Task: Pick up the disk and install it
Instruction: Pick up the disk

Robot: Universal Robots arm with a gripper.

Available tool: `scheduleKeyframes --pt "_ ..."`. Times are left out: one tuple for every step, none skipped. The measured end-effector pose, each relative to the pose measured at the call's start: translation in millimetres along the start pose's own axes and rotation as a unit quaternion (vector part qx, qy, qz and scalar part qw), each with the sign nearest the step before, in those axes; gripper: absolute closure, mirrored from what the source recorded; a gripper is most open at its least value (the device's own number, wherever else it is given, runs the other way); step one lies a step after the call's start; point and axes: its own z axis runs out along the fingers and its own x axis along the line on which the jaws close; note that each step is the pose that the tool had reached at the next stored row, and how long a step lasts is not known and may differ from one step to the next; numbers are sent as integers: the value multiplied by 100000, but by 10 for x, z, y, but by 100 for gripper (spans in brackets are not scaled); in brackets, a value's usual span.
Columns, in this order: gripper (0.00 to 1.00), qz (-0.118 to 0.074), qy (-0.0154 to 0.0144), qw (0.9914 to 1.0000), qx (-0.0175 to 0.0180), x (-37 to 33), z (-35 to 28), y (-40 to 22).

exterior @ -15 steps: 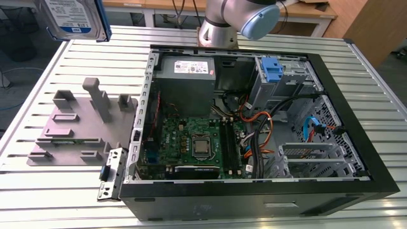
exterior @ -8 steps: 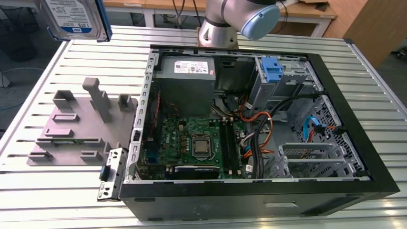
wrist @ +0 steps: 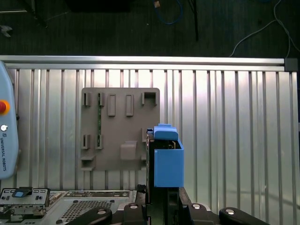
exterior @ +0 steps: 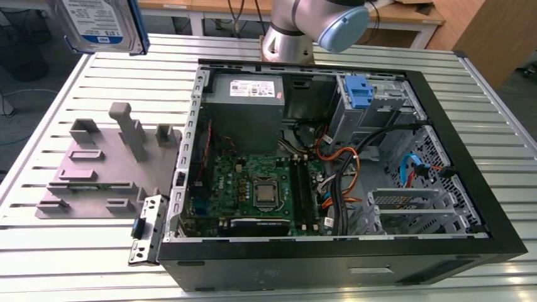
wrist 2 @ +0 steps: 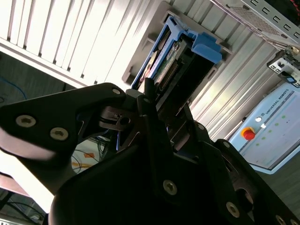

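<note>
The disk (exterior: 100, 24), silver with a white-and-blue label and blue side rails, hangs in the air above the table's far corner on the exterior view's left. In both wrist views my gripper (wrist: 162, 193) is shut on the disk (wrist: 168, 161), whose blue rail end sticks out past the black fingers (wrist 2: 149, 101). It is edge-on in the second wrist view, where the disk (wrist 2: 174, 58) shows its connector side. It hovers over the grey fixture plate (wrist: 120, 129).
The open computer case (exterior: 436, 113) lies on the slatted table with its motherboard (exterior: 251, 189), grey power-supply box (exterior: 246, 94) and a blue bracket (exterior: 359, 94) in the drive bay. The grey fixture plate (exterior: 100, 170) has upright posts. A small panel (exterior: 144, 229) lies by the case's corner.
</note>
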Motion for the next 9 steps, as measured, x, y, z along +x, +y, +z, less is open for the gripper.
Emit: scheduleKeyframes --pt "65 4 0 100000 -1 0 0 -12" --pt "65 2 1 100000 -3 0 -1 -27" --pt "65 3 -2 100000 1 -1 -1 -42" --pt "65 3 -1 100000 3 -1 -1 -59" --pt "65 0 1 100000 -2 -1 -2 -78" --pt "65 2 -2 100000 1 -2 -2 -97" --pt "65 4 -2 100000 -1 -2 -3 -116" --pt "65 3 0 100000 0 -2 -3 -134" --pt "65 2 2 100000 -4 -3 -4 -150"
